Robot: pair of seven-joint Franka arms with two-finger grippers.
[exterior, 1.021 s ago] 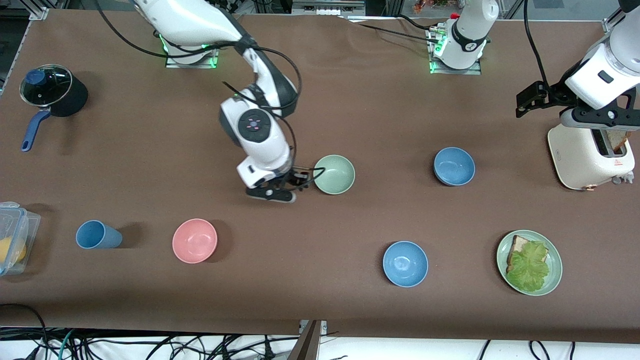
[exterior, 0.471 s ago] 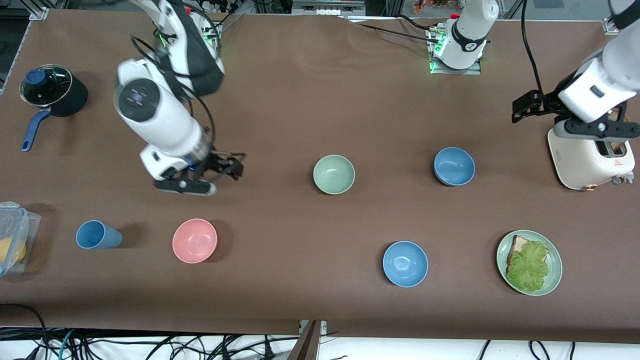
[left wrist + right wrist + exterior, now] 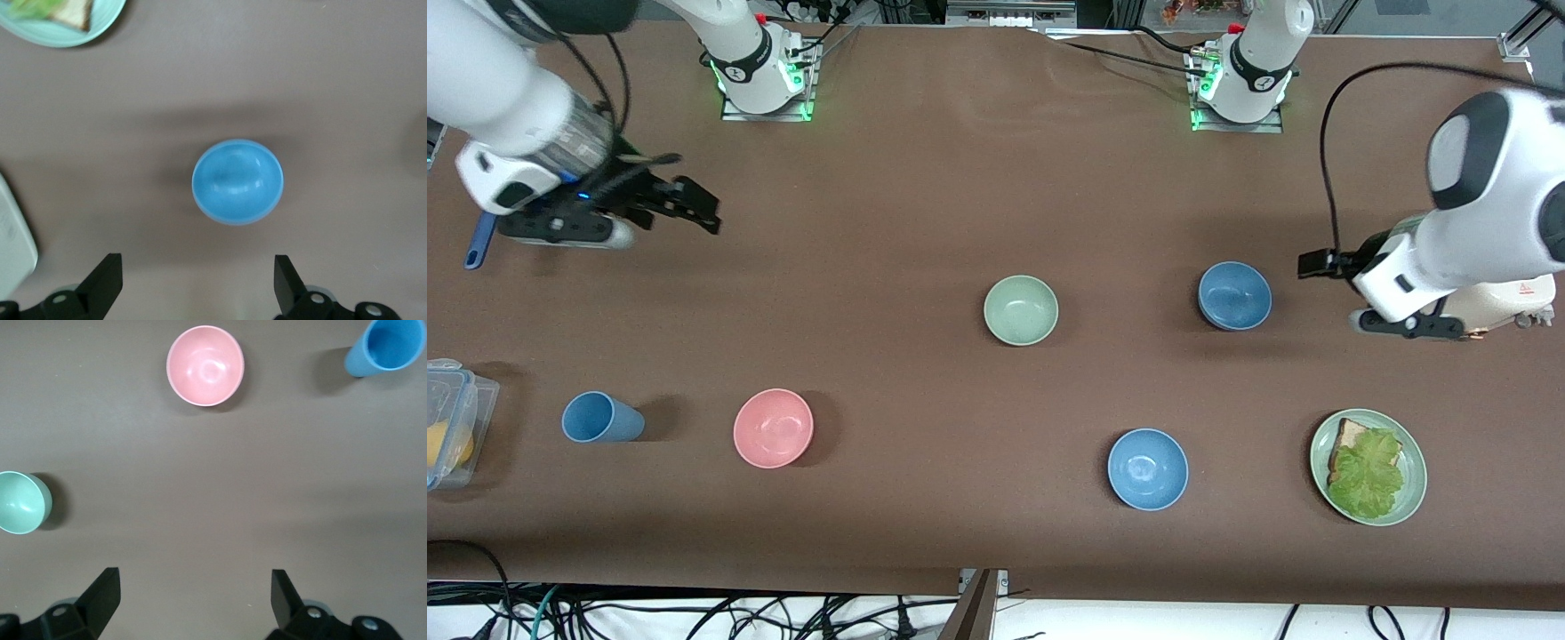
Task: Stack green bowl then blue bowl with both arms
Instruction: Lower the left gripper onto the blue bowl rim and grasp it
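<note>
Green bowl (image 3: 1021,309) sits mid-table, empty; blue bowl (image 3: 1234,295) beside it twd left arm's end. Left wrist view: left gripper (image 3: 197,283) wide open, empty, over glossier blue bowl (image 3: 237,181). Right wrist view: right gripper (image 3: 193,600) wide open, empty, above bare table (image 3: 200,513).

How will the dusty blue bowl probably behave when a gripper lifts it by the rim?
The blue bowl looks rigid and glossy, so it should probably keep its shape. It seems thin-walled, so likely light. Its rounded underside may let it tilt if pinched on one side only.
</note>
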